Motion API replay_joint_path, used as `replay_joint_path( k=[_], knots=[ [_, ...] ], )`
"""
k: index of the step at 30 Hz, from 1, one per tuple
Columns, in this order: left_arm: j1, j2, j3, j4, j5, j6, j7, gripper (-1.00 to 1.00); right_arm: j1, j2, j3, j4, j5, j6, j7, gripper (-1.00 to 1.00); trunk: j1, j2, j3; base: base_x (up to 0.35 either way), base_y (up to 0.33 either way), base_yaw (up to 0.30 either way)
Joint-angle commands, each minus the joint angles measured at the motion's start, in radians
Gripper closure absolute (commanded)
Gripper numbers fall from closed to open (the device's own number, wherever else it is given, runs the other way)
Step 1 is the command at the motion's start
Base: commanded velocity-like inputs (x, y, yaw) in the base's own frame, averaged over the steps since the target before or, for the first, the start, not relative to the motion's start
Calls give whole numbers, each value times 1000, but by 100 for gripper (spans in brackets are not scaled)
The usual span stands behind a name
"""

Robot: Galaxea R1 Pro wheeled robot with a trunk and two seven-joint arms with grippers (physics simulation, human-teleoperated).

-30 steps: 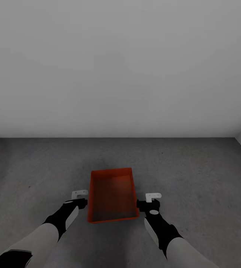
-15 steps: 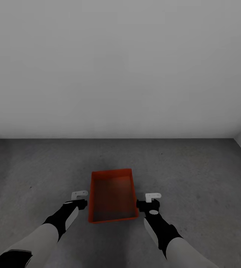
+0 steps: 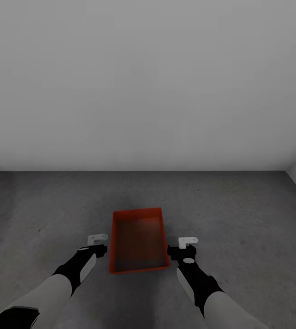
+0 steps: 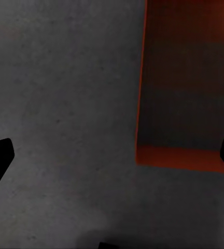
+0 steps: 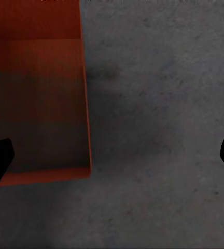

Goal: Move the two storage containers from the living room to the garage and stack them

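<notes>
on the dark grey concrete floor [image 3: 239, 214] of the garage, before a plain pale wall [image 3: 148, 82], sits one storage container [image 3: 139, 241], a red-orange open-top bin with smooth straight walls, nothing inside. left hand [image 3: 97, 244] and right hand [image 3: 187, 246] flank its long sides, both spread wide, holding nothing.

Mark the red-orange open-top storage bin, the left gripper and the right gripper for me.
Red-orange open-top storage bin [image 3: 139, 242]: head view, on its inner bottom.
Left gripper [image 3: 103, 248]: head view, at its fingertips beside the bin's wall.
Right gripper [image 3: 171, 250]: head view, at its fingertips beside the opposite wall.
</notes>
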Motion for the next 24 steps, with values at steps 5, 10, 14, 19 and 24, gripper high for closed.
replay_joint_path(
  k=[5, 10, 14, 19, 24],
  knots=[
    [0, 0, -7, -2, 10, 5, 7, -100, 0, -1, 7, -1, -1, 5, -8, -100, -19, 35, 15, 0, 0, 0],
    [0, -1, -7, -5, 10, 5, 7, -100, 0, -1, 7, -1, -1, 5, -8, -100, -38, 70, 31, 0, 0, 0],
    [0, -1, -7, -5, 10, 5, 7, -100, 0, -1, 7, -1, -1, 5, -8, -100, -54, 98, 43, 0, 0, 0],
    [0, -1, -7, -8, 10, 5, 7, -100, 0, -1, 7, -1, -1, 5, -8, -100, -73, 133, 59, 0, 0, 0],
    [0, 0, -7, -10, 10, 5, 7, -100, 0, -2, 7, -1, -1, 5, -8, -100, -92, 168, 75, 0, 0, 0]
  ],
)
